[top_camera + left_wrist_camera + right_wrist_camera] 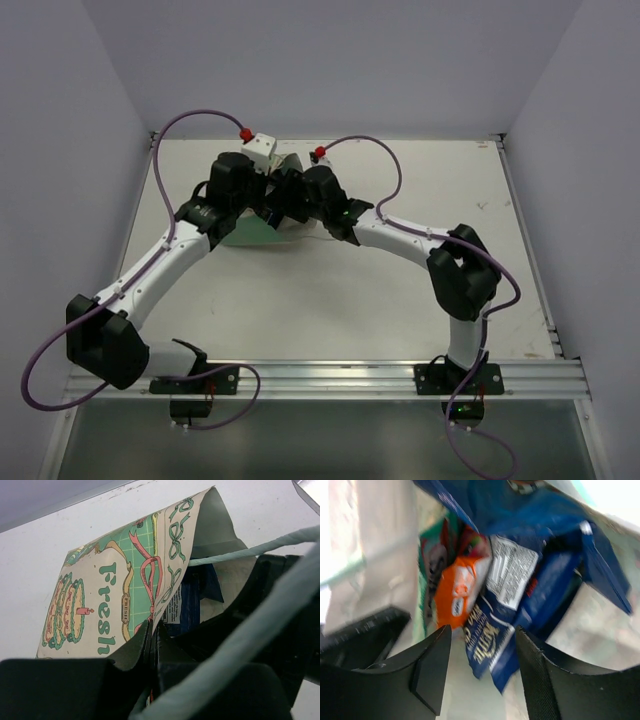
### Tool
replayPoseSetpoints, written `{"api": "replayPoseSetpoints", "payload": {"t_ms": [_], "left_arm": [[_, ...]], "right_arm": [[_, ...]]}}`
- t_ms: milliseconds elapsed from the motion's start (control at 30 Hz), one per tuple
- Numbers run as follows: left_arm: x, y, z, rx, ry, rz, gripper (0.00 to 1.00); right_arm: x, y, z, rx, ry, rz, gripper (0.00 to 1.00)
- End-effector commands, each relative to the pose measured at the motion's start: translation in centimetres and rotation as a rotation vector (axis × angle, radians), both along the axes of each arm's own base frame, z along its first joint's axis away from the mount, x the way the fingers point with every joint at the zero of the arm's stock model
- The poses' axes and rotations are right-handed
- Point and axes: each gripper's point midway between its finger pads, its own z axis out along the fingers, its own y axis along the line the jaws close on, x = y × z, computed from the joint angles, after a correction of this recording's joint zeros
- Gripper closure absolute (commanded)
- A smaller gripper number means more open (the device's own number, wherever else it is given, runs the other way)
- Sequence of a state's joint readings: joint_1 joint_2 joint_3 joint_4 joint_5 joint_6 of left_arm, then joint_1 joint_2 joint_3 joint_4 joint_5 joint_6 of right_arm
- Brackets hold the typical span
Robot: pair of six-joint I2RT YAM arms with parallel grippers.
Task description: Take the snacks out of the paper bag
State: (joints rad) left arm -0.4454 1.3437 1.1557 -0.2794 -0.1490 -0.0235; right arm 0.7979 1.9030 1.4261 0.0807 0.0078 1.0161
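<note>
At the bench's (330,310) far middle, we see the left pincer (153,647) clenched on the paper bag's (107,600) rim while the right pincer (482,665) gapes inside it, facing a dark blue packet (492,635) and an orange packet (456,592).

The paper bag (100,590) reads "Fresh", large and small — print on blue packet (487,650) blurred.

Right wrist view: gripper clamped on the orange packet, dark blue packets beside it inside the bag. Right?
Not clamped. The right wrist view shows the right gripper open, fingers spread, with the orange packet beyond them and unheld. The dark blue packets do lie beside it inside the paper bag.
</note>
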Motion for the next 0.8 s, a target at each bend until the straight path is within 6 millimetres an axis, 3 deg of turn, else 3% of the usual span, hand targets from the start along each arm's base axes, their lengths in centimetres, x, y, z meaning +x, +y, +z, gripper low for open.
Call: {"api": "replayPoseSetpoints", "payload": {"t_ms": [0, 267, 533, 667, 700, 767], "left_arm": [[-0.7, 0.4, 2.9, -0.019, -0.037, -0.006, 1.0], [-1.2, 1.0, 2.7, 0.01, -0.026, 0.004, 1.0], [-1.3, 1.2, 2.9, 0.036, -0.034, -0.011, 1.0], [-1.3, 1.2, 2.6, 0.04, -0.027, -0.012, 1.0], [-1.3, 1.3, 2.5, 0.043, -0.028, -0.006, 1.0], [-1.4, 1.5, 2.3, 0.049, -0.024, 0.002, 1.0]], "right_arm": [[1.7, 1.7, 5.3, 0.144, -0.087, -0.03, 0.43], [2.6, 2.4, 5.7, 0.176, -0.078, -0.059, 0.35], [3.8, 4.6, 4.4, 0.176, -0.05, -0.04, 0.4], [4.3, 5.0, 4.7, 0.166, -0.067, -0.034, 0.51], [4.2, 4.8, 4.8, 0.164, -0.072, -0.035, 0.62], [4.0, 4.5, 4.6, 0.145, -0.079, -0.032, 0.72]]}}
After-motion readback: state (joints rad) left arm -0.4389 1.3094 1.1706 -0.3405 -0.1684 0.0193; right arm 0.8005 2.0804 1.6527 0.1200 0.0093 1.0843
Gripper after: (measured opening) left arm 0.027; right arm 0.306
